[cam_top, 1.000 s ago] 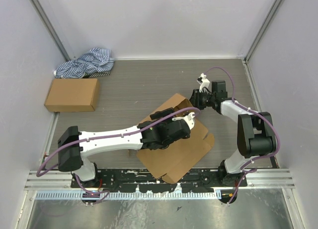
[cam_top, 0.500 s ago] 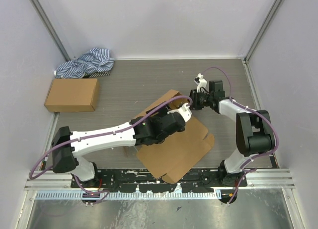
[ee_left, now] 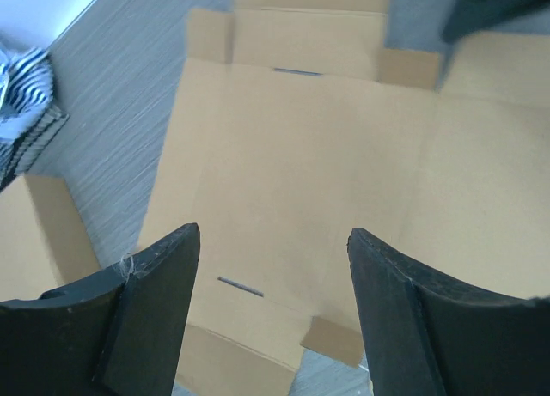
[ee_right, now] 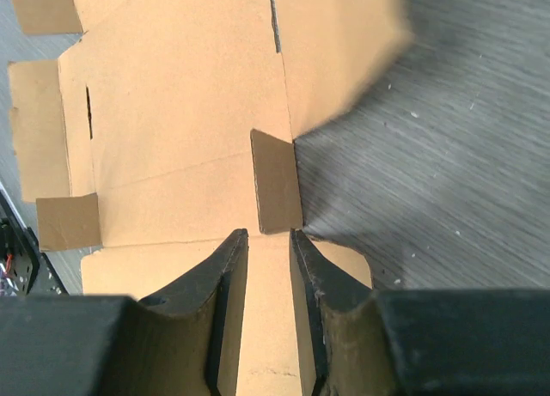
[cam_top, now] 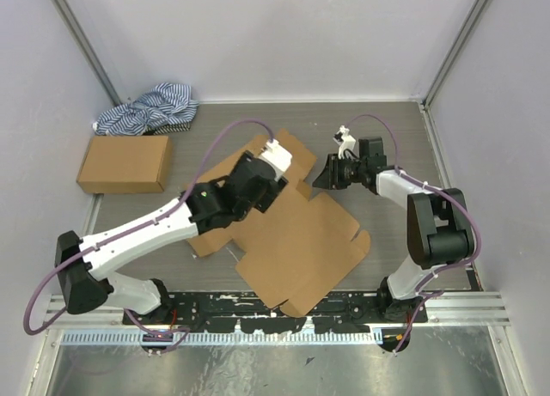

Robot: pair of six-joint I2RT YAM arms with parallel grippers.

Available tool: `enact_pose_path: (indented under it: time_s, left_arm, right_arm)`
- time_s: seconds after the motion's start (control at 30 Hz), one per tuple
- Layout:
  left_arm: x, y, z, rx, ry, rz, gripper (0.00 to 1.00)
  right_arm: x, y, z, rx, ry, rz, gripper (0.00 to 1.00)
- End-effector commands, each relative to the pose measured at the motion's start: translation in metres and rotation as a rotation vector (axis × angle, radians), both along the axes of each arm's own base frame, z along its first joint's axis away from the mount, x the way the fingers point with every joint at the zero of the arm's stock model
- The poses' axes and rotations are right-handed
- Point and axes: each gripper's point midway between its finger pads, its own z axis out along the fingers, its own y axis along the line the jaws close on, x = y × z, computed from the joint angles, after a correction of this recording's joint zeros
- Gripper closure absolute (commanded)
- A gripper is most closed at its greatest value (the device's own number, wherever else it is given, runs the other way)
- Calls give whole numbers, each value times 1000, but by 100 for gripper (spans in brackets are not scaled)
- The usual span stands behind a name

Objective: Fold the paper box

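One plain brown corrugated cardboard paper box (cam_top: 301, 241) lies opened out nearly flat on the grey wood-grain table (cam_top: 404, 147). It fills the centre of the top view from the lower middle to the upper middle, its tabs and slits showing. One sealed oblong brown carton (cam_top: 125, 164) sits at the left of that frame, well apart from the box, and one crumpled blue-and-white striped cloth (cam_top: 148, 109) lies just above the carton in the upper left. Two arms reach in from the bottom edge. The left fingers (ee_left: 155, 310) are spread wide with nothing between them, hanging over the paper box's broad middle panel in the left wrist view. The right fingers (ee_right: 223, 293) are drawn close, with only a narrow gap between them, at the box's right-hand edge just right of centre in the top view. A small cardboard tab (ee_right: 277, 181) stands just ahead of their tips, and they pinch no cardboard. Half a second ago the left arm lay across the middle of the box, whose far panel stood raised beside the wrist. Now that arm has swung up and to the left, its wrist near the upper middle, and the far panel is still folding down there. The right wrist has shifted slightly leftward. Carton and cloth are where they were.
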Motion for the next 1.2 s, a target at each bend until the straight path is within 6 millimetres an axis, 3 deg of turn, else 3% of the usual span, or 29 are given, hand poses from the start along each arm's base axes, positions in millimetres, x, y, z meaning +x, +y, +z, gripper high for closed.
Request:
enact_pose_path:
  time_s: [0.0, 0.07, 0.13, 0.23, 0.37, 0.43, 0.6, 0.67, 0.87, 1.17]
  left_arm:
    - [42, 52, 25, -217, 41, 251, 24]
    - [61, 86, 20, -342, 149, 388, 25]
    - [70, 102, 14, -436, 220, 445, 26]
    - [72, 117, 0, -437, 270, 525, 27]
    - [68, 138, -30, -393, 371, 655, 26]
    - [65, 151, -46, -390, 427, 716, 26]
    - [53, 203, -80, -482, 541, 917, 25]
    - [59, 214, -86, -539, 542, 964, 25]
    - [76, 219, -123, -503, 643, 1051, 25]
    - [106, 227, -154, -450, 646, 1126, 28]
  right_arm:
    - [25, 7, 28, -1, -86, -10, 67]
    - [34, 6, 39, -17, -106, -40, 67]
    - [48, 8, 56, -38, -149, -64, 65]
    - [76, 14, 71, -97, -167, -94, 58]
    - [116, 20, 63, -189, -119, -143, 52]
    - [125, 22, 56, -202, -98, -170, 49]
    - [120, 22, 56, -235, -142, -215, 49]
    - [116, 20, 55, -241, -148, -227, 48]
    - [103, 11, 53, -253, -169, -270, 49]
    - [81, -1, 58, -265, -198, -286, 50]
